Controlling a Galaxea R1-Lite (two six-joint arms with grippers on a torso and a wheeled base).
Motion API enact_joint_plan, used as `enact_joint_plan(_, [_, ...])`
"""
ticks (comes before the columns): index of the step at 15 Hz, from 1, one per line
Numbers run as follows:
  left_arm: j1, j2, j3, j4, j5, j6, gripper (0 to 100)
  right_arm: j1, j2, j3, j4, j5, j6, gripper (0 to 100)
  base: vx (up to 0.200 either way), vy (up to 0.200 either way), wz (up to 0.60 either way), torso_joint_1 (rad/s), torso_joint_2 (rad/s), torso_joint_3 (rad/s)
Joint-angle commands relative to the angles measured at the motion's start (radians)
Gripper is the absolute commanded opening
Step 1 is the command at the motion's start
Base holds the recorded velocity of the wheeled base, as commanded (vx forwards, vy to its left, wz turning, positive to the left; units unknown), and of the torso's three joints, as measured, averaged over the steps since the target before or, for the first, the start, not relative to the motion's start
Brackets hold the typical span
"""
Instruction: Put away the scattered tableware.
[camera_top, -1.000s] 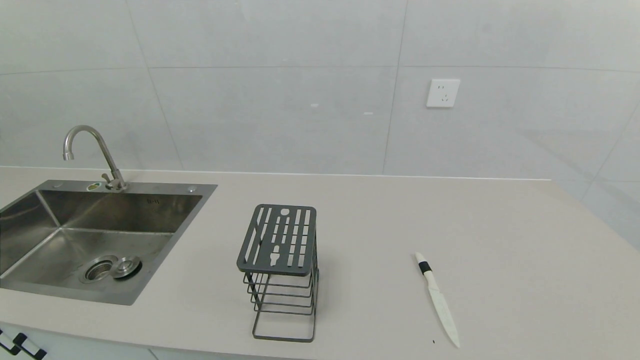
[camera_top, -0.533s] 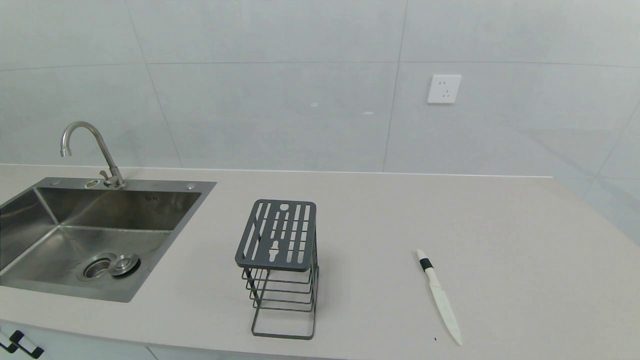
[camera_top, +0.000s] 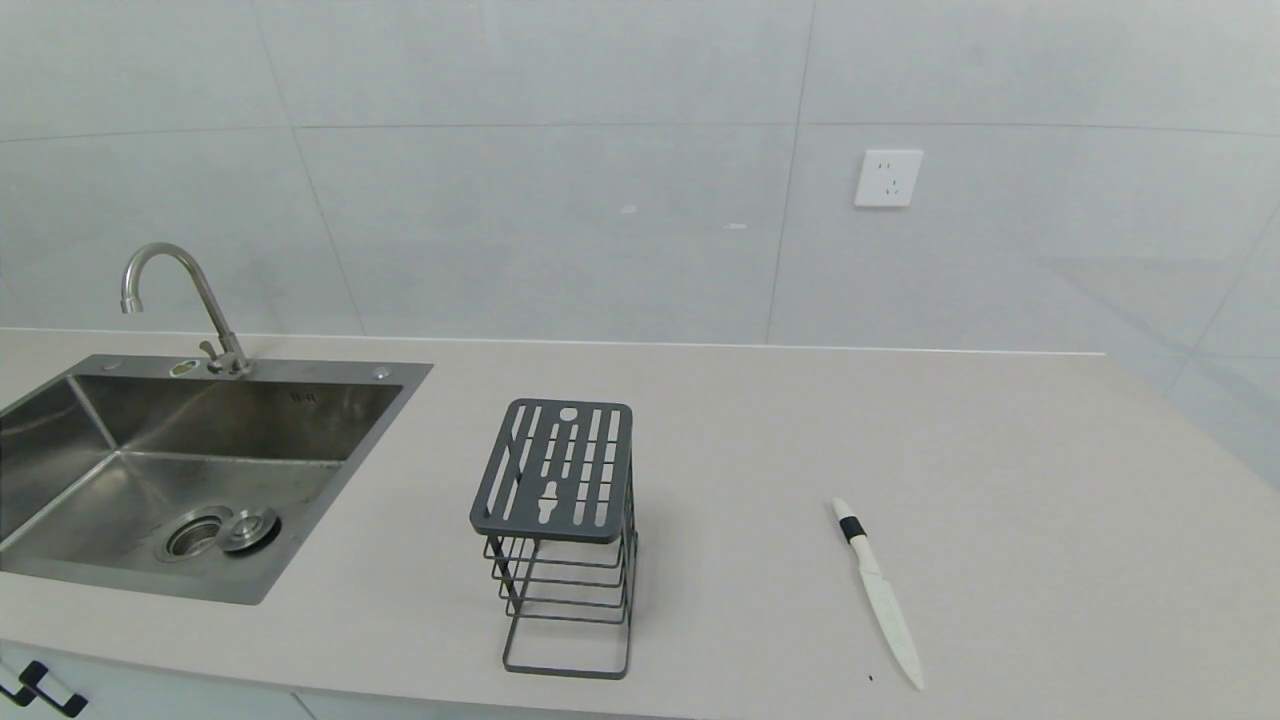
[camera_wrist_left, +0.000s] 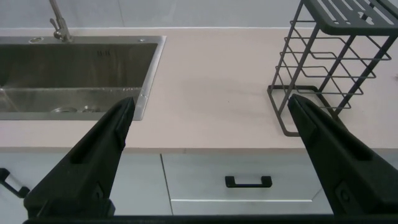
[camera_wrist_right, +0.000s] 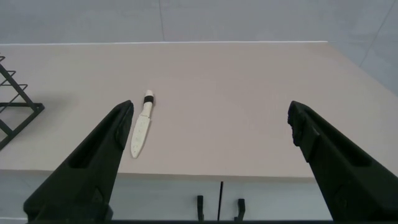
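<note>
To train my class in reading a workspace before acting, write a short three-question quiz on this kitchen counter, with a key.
1. True or false: the white knife lies flat on the counter, apart from the slotted rack.
2. By the robot's sides, the sink is on which side of the rack? A) left B) right
3. Fill in: the left gripper and the right gripper are both ____, holding nothing.
Key: 1 true; 2 A; 3 open.
</note>
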Motion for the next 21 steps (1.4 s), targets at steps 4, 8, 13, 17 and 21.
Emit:
enact_joint_plan(4, [0.000, 0.002, 0.000, 0.000, 0.002, 0.015, 100, 0.000, 0.000, 0.000, -0.044, 0.027, -0.003, 100, 0.000, 0.000, 0.00, 0.000, 0.00, 0.000])
enact_joint_plan(8, [0.000, 0.002, 0.000, 0.000, 0.002, 0.016, 100, -0.024, 0.064, -0.089, -0.167, 0.189, 0.008, 100, 0.000, 0.000, 0.00, 0.000, 0.00, 0.000])
enact_joint_plan(13, [0.000, 0.002, 0.000, 0.000, 0.002, 0.016, 100, 0.025, 0.383, -0.208, -0.164, 0.335, -0.013, 100, 0.000, 0.000, 0.00, 0.000, 0.00, 0.000])
enact_joint_plan(17, [0.000, 0.002, 0.000, 0.000, 0.002, 0.016, 100, 0.157, 0.672, -0.228, -0.171, 0.335, -0.015, 100, 0.000, 0.000, 0.00, 0.000, 0.00, 0.000])
enact_joint_plan(21, [0.000, 0.002, 0.000, 0.000, 0.002, 0.016, 100, 0.258, 0.908, -0.235, -0.181, 0.334, -0.017, 100, 0.000, 0.000, 0.00, 0.000, 0.00, 0.000])
